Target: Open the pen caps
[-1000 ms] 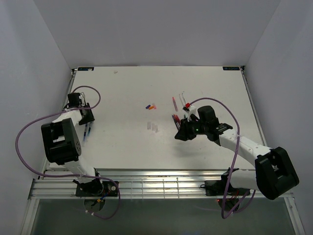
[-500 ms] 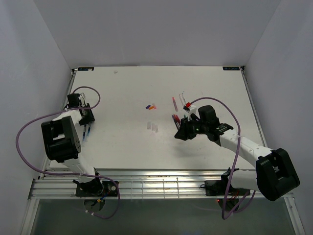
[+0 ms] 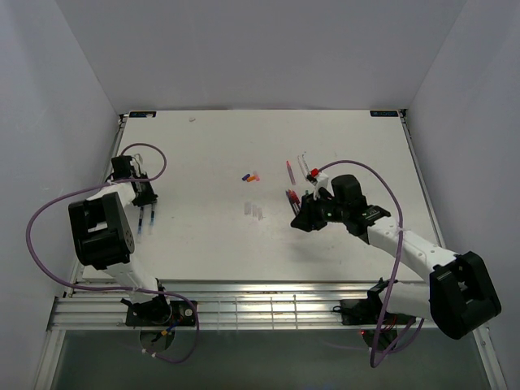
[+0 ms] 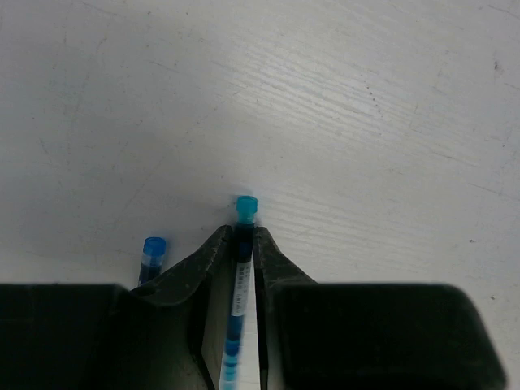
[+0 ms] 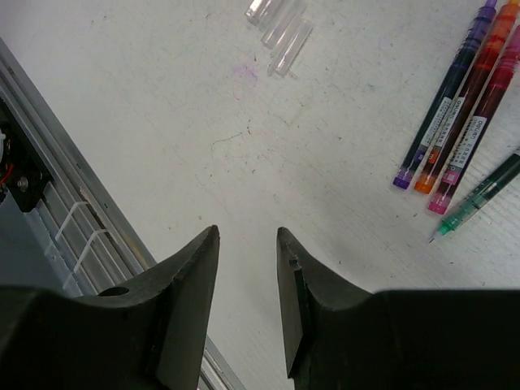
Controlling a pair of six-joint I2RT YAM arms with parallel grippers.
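Blue pen point(image 4: 237, 313) clenched in left gripper point(image 4: 241, 241), cyan end point(image 4: 246, 207) protruding straight ahead; right gripper point(image 5: 248, 240) spread, empty, well apart.

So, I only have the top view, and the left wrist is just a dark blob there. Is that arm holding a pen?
Observer: Yes. The left jaws are shut on a blue pen, and its teal back end pokes out past the tips.
Operator: Is the cap on or off?
Observer: On. It sits on the other end of the pen.
Operator: And the right arm?
Observer: The right jaws are open with nothing between them.
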